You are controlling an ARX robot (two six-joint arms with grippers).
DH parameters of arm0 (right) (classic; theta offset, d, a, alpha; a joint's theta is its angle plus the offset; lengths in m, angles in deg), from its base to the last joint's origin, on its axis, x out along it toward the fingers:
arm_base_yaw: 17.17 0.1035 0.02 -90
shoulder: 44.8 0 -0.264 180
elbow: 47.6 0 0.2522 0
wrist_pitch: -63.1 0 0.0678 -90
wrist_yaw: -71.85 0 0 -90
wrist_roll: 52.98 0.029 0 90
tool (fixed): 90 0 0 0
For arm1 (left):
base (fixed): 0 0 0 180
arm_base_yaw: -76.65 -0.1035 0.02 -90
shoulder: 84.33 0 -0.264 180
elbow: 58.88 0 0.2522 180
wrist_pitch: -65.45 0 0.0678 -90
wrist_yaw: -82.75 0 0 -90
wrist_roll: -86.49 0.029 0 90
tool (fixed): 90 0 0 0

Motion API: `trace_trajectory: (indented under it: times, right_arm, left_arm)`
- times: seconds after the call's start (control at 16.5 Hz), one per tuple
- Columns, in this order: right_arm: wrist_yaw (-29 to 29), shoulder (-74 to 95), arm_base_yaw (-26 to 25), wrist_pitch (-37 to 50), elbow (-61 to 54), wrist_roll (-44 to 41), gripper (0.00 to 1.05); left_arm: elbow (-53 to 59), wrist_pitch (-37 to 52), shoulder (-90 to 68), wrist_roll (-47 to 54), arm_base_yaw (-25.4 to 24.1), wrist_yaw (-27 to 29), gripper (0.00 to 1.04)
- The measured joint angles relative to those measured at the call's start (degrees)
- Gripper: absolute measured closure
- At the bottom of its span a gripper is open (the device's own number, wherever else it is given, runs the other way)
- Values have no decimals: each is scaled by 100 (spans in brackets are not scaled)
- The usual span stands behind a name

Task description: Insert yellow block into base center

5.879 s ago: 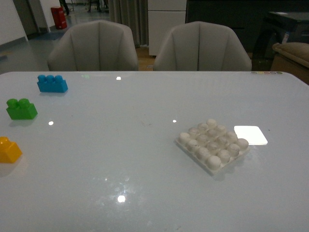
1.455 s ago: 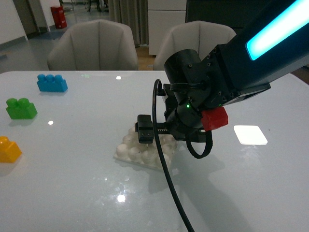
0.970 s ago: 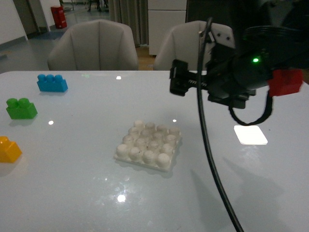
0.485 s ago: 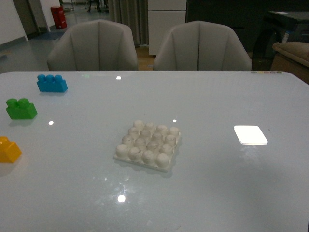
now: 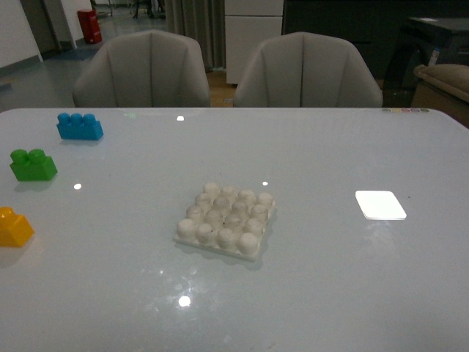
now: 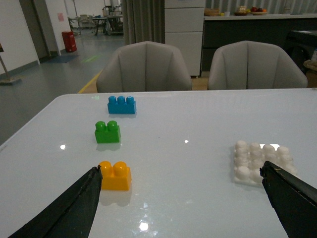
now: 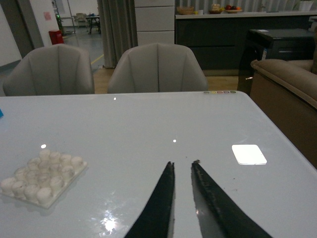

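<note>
The yellow block (image 5: 14, 226) lies at the table's left edge in the front view; in the left wrist view the yellow block (image 6: 115, 175) sits just past one finger. The whitish studded base (image 5: 226, 221) rests near the table's middle, and the base (image 6: 261, 161) (image 7: 42, 177) shows in both wrist views. My left gripper (image 6: 181, 172) is open and holds nothing, with the block and base both beyond its spread fingers. My right gripper (image 7: 182, 163) is shut on nothing, above bare table to the right of the base. Neither arm appears in the front view.
A green two-stud brick (image 5: 33, 165) and a blue three-stud brick (image 5: 80, 126) lie at the far left. A white rectangle (image 5: 380, 204) of reflected light shows right of the base. Two grey chairs (image 5: 143, 70) stand behind the table.
The base has been shifted from the right side to the table's middle. The right arm, which hung over it earlier, has withdrawn out of the front view.
</note>
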Motion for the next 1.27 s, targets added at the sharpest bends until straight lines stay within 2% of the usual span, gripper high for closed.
trace_trajectory:
  times: [0.06, 0.12, 0.67, 0.79, 1.09, 1.15, 1.27]
  right_arm:
    - [-2, -212, 0, -155, 0, -33, 99]
    - [-2, -450, 0, -315, 0, -81, 103]
    - [-2, -1565, 0, -1469, 0, -81, 103]
    - [13, -2155, 0, -2356, 2, -85, 103]
    - [-4, -2555, 0, -2516, 2, -85, 103]
    - [-2, -2555, 0, -2511, 2, -92, 100]
    - [-4, -2555, 0, -2514, 2, -92, 79]
  left_arm:
    - [0, 0, 0, 0, 0, 2, 7]
    - [0, 0, 0, 0, 0, 0, 7]
    - [0, 0, 0, -2, 0, 0, 7]
    - [0, 0, 0, -2, 0, -2, 7]
    - [0, 4, 0, -2, 0, 2, 7]
    - [0, 2, 0, 0, 0, 0, 7]
    - [0, 2, 0, -2, 0, 0, 7]
